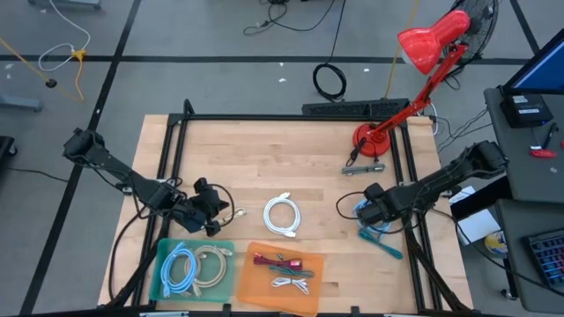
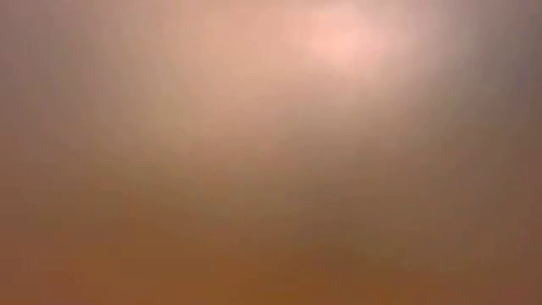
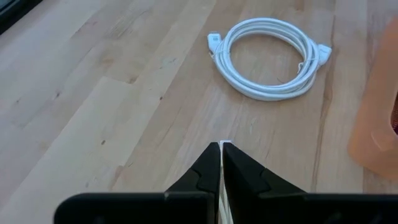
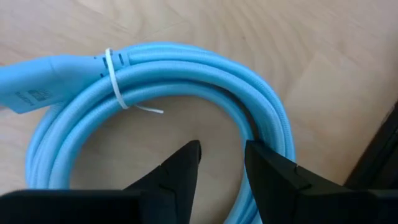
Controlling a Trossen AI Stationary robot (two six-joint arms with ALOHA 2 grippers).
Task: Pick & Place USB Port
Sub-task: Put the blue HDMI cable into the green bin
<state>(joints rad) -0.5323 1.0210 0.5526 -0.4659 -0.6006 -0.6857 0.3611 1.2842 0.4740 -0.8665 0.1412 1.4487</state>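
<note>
Nearest the lens, in the right wrist view, my right gripper (image 4: 222, 155) stands with its two dark fingers (image 4: 180, 168) a narrow gap apart, poised over one coiled light-blue cable (image 4: 186, 81); whether the pads touch the strands I cannot tell. One white zip tie (image 4: 114, 78) binds that coil beside its moulded blue plug (image 4: 43, 78). From above, this gripper (image 1: 368, 210) sits at the table's right edge over the same blue cable (image 1: 374, 231).

My left gripper (image 3: 221, 163) has its fingers pressed together, with a thin white sliver showing in the seam; what it is I cannot tell. From above it lies left of centre (image 1: 214, 211).

Cables counted: one white coiled USB cable (image 1: 282, 216), loose at the table's centre and well apart from both grippers; two coils, one blue (image 1: 179, 269) and one beige (image 1: 210, 264), in one teal tray (image 1: 164, 260); one red-ended cable (image 1: 278, 261) and one small white cable (image 1: 293, 283) in one orange tray (image 1: 256, 286).

Surface: a pale butcher-block table (image 1: 264, 158) within a black frame. One red desk lamp (image 1: 423, 48) stands at its far right corner. The floor beyond is grey, with loose cords, and a desk stands to the right. The low view shows only an orange-pink blur.
</note>
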